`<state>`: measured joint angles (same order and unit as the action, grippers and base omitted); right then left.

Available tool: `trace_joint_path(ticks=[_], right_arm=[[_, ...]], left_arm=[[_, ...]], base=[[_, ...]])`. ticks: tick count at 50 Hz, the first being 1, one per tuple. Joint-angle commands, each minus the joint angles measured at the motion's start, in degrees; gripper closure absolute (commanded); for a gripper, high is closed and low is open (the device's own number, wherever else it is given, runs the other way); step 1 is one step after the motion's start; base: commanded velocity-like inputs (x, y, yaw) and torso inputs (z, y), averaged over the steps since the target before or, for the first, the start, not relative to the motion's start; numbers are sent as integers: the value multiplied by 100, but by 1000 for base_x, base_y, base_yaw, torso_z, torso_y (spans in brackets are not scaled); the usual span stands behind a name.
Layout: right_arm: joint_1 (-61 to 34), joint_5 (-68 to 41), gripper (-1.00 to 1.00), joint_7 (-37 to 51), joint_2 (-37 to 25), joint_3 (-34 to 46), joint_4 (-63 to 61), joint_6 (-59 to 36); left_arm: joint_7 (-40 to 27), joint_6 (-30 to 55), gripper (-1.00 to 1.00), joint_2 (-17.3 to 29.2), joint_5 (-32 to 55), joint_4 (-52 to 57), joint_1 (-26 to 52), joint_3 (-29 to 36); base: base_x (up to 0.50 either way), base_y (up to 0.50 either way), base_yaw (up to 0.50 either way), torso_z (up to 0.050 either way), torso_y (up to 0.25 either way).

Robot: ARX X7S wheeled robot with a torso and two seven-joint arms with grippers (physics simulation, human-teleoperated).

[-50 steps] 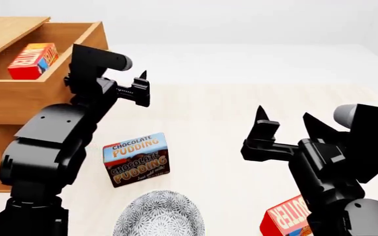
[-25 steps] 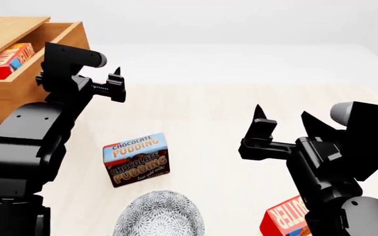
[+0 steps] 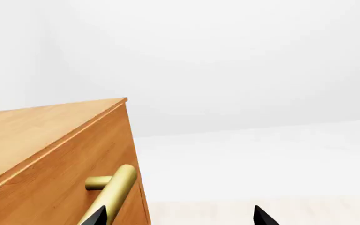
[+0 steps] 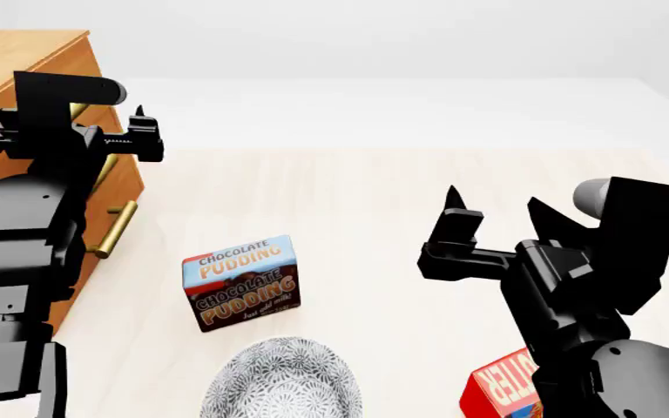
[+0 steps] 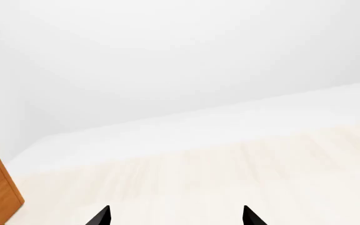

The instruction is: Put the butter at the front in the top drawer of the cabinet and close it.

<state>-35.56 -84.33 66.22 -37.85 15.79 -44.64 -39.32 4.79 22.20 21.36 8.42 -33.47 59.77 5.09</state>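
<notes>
- Fingers of my left gripper [image 4: 139, 131]: 2 dark prongs spread apart, nothing between them, held right at the front of the top drawer [image 3: 73, 154].
- Left wrist view: 1 prong tip [image 3: 96, 216] overlaps the brass bar handle [image 3: 112, 191]; the other tip stands clear over pale floor. Whether the prong touches the bar, I cannot tell.
- Handle axis: long and horizontal along the drawer face, crossing the line between my 2 prongs.
- Drawer state: its front sits flush, or nearly so, with the cabinet [image 4: 21, 61]; no open cavity shows, so I judge the closing all but done.
- Butter placed for the task: not visible; presumably inside the shut drawer.
- Right gripper [image 4: 500, 209]: 2 prongs parted and empty, over bare floor, well apart from the cabinet.
- Nearer arm: the left, plainly.
- Other items: 1 butter carton [image 4: 507, 385] low beside my right arm; 1 Chocolate Pudding box [image 4: 241, 280]; 1 patterned bowl [image 4: 282, 380]; lower handle [image 4: 115, 229].
</notes>
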Motion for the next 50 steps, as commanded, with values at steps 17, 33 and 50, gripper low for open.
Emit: trace_joint_path(ticks=[17,33,50], right_arm=[[-13,84,-100,-55,52,81,76,19],[20,68,-100,-59,23,59,32,69],[53,93,-100,-139,35,74,70,114]], left_arm=[[-537,-420,-100,323,-188,-566,29,-234],[-471,378,-100,391,39,803,-516,-292],[-170,1083,-100,430,395,2474,-1211,-189]], base=[[17,7,-2,0,0],[1,1,0,0,0],[0,0,0,0,0]])
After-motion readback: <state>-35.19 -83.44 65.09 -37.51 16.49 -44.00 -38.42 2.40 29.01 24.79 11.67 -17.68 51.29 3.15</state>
